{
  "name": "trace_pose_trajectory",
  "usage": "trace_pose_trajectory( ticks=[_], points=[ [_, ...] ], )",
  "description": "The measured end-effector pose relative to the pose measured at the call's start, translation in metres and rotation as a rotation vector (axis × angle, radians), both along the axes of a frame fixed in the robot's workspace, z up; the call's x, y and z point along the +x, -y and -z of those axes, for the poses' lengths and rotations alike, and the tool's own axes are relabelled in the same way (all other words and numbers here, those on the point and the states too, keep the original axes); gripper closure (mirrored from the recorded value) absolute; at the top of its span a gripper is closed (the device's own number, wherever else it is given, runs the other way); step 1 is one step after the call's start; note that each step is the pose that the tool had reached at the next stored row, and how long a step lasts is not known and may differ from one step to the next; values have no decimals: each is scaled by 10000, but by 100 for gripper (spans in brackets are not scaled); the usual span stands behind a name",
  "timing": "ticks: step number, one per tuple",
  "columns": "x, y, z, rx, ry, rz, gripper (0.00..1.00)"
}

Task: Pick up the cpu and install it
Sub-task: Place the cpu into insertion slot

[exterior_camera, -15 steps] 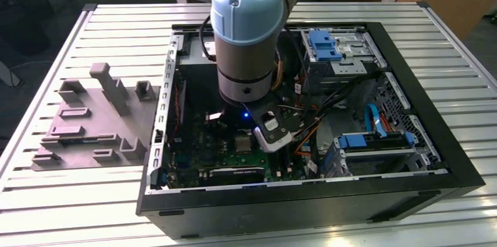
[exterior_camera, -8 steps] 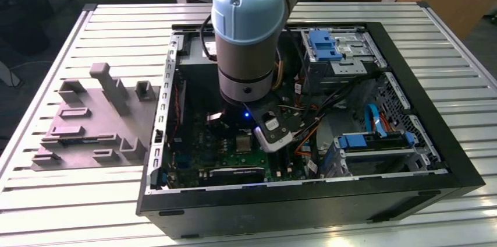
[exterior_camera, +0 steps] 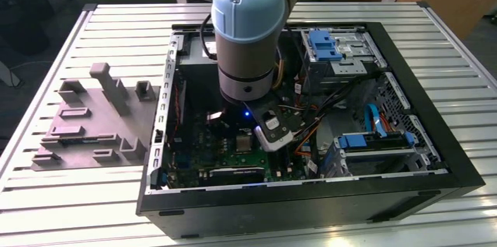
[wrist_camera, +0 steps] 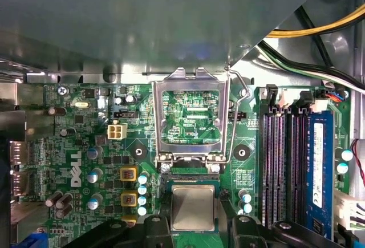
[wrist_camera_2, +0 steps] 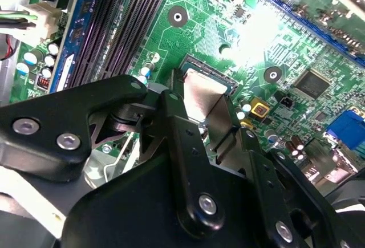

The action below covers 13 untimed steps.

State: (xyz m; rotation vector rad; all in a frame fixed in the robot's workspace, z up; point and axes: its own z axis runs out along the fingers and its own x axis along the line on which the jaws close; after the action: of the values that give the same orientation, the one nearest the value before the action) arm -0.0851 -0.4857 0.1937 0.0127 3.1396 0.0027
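Gripper (exterior_camera: 273, 133), black-fingered, is carried on a blue-and-grey arm (exterior_camera: 247, 31) and lowered into an open black computer case (exterior_camera: 435, 113) lying on a slatted white table (exterior_camera: 70, 200); the fingers (wrist_camera_2: 182, 139) are seen clenched on the cpu (wrist_camera: 193, 207), a small flat square chip with a pale silver top, which is gripped by its two opposite edges in both wrist views. The cpu is held just over the dark socket (wrist_camera_2: 208, 68) of the green motherboard (wrist_camera: 74, 145), its far edge close to the socket rim; whether it touches the socket cannot be told. Directly beyond the gripped chip, the metal load frame (wrist_camera: 190, 114) is found swung open and standing up, with its wire lever (wrist_camera: 234, 117) raised alongside. To one side of the gripper, long dark memory slots (wrist_camera: 282, 162) are ranged in parallel, with a blue-edged stick (wrist_camera: 319, 168) at the outer slot. To the other side, yellow-topped components (wrist_camera: 128, 174) and small cylindrical capacitors (wrist_camera: 142, 191) are set near the socket. Above the hand, a grey metal housing (wrist_camera: 142, 20) overhangs the board, with yellow and black cables (wrist_camera: 319, 28) running past it. In the exterior view, blue drive brackets (exterior_camera: 322, 46) are noted within the case toward the exterior view's right, and a grey moulded fixture tray (exterior_camera: 85, 124) rests on the table right beside the case, toward the exterior view's left
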Motion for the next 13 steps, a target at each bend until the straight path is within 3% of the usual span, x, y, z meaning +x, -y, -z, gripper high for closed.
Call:
trace_pose_trajectory(
  ticks=[13],
  points=[
    [-17,2,14,13,-2,0,59]
  ],
)
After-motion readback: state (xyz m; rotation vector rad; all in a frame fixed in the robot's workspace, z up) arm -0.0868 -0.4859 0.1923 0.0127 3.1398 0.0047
